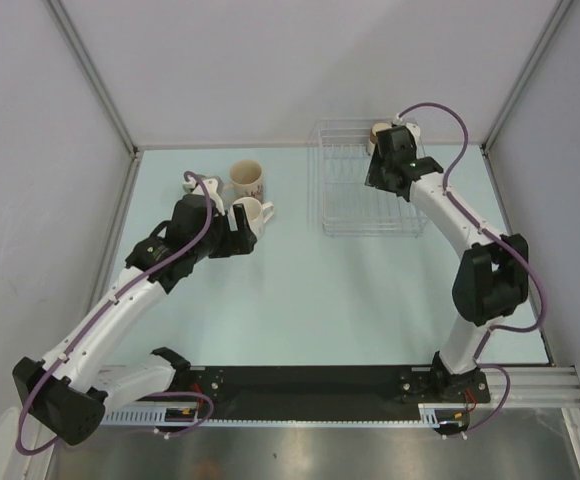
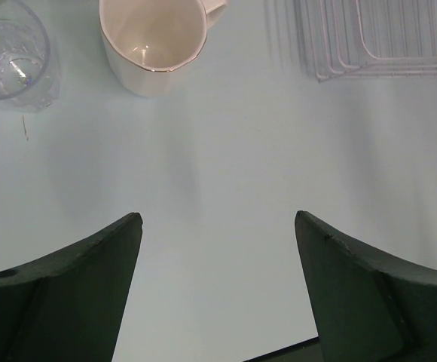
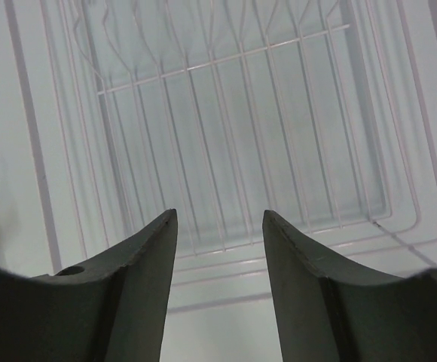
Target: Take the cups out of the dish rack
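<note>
Right tool [image 3: 218,215] hung released, jaws apart and empty, over the white wire dish rack [image 1: 370,230], which sat toward the far right corner of the tabletop [image 1: 320,300]. A tan cup [image 1: 378,133] stood at the rack's far side. Left of the rack stood a cream printed mug [image 1: 247,178] and a white handled mug [image 1: 253,212], with a clear cup [image 2: 11,53] beside it. Just short of that mug, the left tool [image 2: 215,219] gaped wide, empty.

A: What's around the table [image 1: 350,300]?
B: Plain grey walls [image 1: 300,60] on three sides, with metal posts [image 1: 94,75] at the far corners.
A: And the top itself?
B: Pale blue-green, with a black strip [image 1: 310,382] and a metal rail [image 1: 535,385] along its near edge. The light is soft, the shadows faint.
</note>
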